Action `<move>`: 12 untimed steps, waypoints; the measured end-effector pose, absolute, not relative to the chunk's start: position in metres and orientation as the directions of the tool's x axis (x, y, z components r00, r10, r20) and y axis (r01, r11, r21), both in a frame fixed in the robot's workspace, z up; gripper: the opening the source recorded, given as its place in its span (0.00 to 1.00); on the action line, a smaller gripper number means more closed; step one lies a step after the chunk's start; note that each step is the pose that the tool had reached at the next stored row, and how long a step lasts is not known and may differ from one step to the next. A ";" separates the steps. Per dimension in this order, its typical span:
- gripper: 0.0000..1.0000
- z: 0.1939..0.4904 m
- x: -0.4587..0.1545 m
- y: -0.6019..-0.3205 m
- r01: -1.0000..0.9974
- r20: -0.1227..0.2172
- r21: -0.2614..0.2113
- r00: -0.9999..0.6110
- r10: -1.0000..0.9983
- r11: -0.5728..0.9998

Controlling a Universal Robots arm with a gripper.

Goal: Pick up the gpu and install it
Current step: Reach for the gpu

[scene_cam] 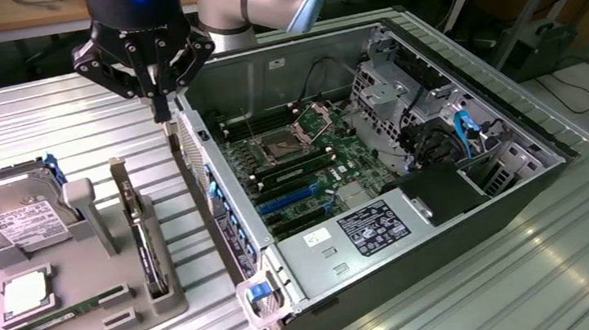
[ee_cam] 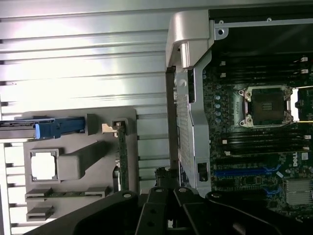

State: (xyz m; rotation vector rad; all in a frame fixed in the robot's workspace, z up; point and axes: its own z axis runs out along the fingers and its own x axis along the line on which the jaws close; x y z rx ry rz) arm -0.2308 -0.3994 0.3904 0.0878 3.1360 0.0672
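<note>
- My fingers [scene_cam: 163,113] are closed tight with nothing between them that I can see, pointing straight down.
- I hang above the table [scene_cam: 49,117], in the gap between the grey parts tray [scene_cam: 82,278] and the rear wall of the open computer case [scene_cam: 262,70], closer to the case.
- The gpu [scene_cam: 146,246] has not been picked up. It stands on its long edge in a slot on the tray, on the side nearest the case, its silver bracket end toward me.
- The hard drive [scene_cam: 20,214], the processor chip [scene_cam: 23,296] and the memory stick [scene_cam: 58,317] sit in the same tray, further from the case.
- As I judge it, I am at the approach, before any grasp, so installation has not begun. The blue expansion slots [scene_cam: 282,202] on the motherboard [scene_cam: 294,165] look empty.
- A grasp calls for opening first, moving over the tray, and lining up across the card's thin top edge. I should pinch board, not fan, and lift straight out of the slot so the card does not bind.
</note>
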 end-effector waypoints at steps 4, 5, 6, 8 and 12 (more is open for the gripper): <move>0.11 0.390 -0.236 -0.399 0.055 0.000 0.043 -0.999 0.055 0.998; 0.11 0.390 -0.237 -0.399 0.054 0.000 0.043 -0.999 0.054 0.998; 0.11 0.390 -0.238 -0.399 0.054 0.001 0.043 -0.999 0.054 0.998; 0.11 0.390 -0.241 -0.399 0.053 0.001 0.043 -0.999 0.053 0.998; 0.11 0.389 -0.249 -0.400 0.051 0.003 0.043 -0.999 0.051 0.998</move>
